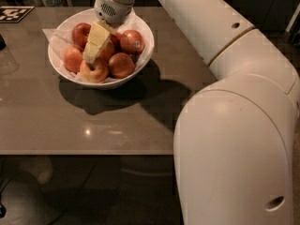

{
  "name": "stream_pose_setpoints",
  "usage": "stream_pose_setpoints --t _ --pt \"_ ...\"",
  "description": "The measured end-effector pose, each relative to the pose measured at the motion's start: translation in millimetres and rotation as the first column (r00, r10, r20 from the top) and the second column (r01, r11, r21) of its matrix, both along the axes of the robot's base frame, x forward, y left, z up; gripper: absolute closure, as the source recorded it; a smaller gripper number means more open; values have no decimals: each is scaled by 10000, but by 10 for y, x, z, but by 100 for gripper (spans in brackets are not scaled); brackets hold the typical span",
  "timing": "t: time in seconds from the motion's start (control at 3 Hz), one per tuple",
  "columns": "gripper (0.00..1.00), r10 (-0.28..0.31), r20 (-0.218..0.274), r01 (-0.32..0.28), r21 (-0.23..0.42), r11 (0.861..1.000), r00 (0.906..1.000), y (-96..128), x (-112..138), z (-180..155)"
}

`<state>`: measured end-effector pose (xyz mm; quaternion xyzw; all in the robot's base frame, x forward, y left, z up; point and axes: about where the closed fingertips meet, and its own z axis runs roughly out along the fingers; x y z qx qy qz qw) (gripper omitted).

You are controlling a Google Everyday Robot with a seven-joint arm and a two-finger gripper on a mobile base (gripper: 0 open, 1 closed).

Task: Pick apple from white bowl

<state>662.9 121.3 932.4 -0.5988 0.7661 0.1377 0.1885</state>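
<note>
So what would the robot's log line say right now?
gripper: inside white bowl, at front apple | apple: in bowl, not lifted | bowl: on table

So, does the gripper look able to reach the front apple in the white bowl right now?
Probably yes: the gripper hangs inside the white bowl directly above the front apple, nothing between them, though neighbouring apples crowd both sides.
</note>
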Motion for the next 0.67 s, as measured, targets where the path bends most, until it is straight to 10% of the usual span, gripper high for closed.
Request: stream_pose_setpoints --t 0.67 --pt "66 0 0 0 0 10000 10000 0 0 0"
